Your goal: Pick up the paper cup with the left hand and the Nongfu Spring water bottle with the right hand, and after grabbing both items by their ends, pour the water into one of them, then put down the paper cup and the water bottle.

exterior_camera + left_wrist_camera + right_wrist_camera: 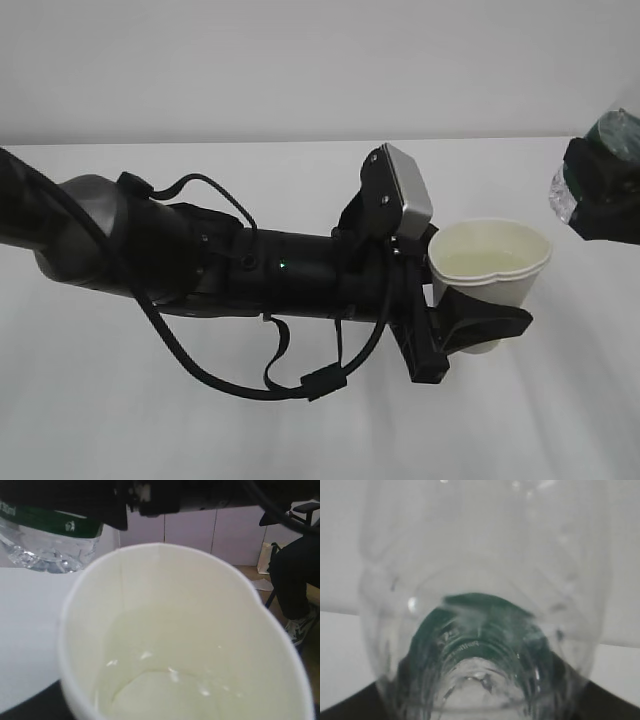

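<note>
Aloft over a white counter [120, 420], the left hand [200, 260] reaches in from the left of the exterior view, its black end effector [470, 335] clamped around the side of the paper cup [490, 270], which is held clear of the surface and roughly upright; one black finger [490, 325] crosses the front of the cup wall, and the rim is squeezed slightly out of round. Inside the cup, a shallow pool of water [165, 690] lies over the pale cream bottom, with small glints on its surface in the left wrist view. At the far right edge of the exterior view, higher than the cup's rim and apart from it, the right hand [605, 215] carries the Nongfu Spring water bottle [600, 160], only partly in frame, its dark green label band and crinkled clear plastic visible. From the left wrist view the bottle hangs above and behind the cup's left rim, tilted with its base end down. Seen from the right wrist, the camera looks along the inside of the clear ribbed bottle from its upper part toward the green band; the black end effector shows only as dark corners at the bottom edges, closed on the bottle's middle. A grey-silver box [405, 190] sits on the left wrist, and black cables [230, 385] loop below the arm
</note>
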`<state>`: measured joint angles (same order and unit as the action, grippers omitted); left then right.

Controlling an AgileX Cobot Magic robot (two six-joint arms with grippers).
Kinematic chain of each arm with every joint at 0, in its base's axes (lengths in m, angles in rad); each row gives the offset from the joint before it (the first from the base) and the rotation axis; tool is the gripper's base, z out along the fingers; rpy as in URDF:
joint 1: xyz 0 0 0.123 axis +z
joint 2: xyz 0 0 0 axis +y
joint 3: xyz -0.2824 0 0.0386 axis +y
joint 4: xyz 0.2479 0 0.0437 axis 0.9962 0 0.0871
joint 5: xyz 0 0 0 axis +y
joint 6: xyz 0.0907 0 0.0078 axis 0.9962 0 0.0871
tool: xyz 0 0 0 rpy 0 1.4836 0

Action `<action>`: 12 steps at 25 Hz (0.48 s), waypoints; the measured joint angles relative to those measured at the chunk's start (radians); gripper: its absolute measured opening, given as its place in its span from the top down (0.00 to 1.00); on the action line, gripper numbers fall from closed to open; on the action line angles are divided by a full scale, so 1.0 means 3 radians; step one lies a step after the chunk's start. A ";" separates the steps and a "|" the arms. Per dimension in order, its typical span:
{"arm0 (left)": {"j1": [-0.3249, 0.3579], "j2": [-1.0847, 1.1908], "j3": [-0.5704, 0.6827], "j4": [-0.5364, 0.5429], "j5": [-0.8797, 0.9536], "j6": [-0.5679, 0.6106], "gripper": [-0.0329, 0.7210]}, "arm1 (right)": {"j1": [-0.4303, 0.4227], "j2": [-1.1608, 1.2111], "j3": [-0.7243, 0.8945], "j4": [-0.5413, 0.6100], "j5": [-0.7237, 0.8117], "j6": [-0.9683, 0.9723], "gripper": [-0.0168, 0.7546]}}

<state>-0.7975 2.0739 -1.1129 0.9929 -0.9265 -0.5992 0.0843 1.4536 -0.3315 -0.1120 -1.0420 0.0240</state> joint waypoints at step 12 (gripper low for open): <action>0.0012 0.0000 0.0000 0.0000 0.0020 0.0000 0.40 | 0.0000 0.0631 0.0006 0.0162 -0.0254 -0.0137 0.46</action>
<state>-0.7938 2.0739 -1.1129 0.9929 -0.9205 -0.5992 0.0843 1.6430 -0.3299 -0.0634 -1.1182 -0.0172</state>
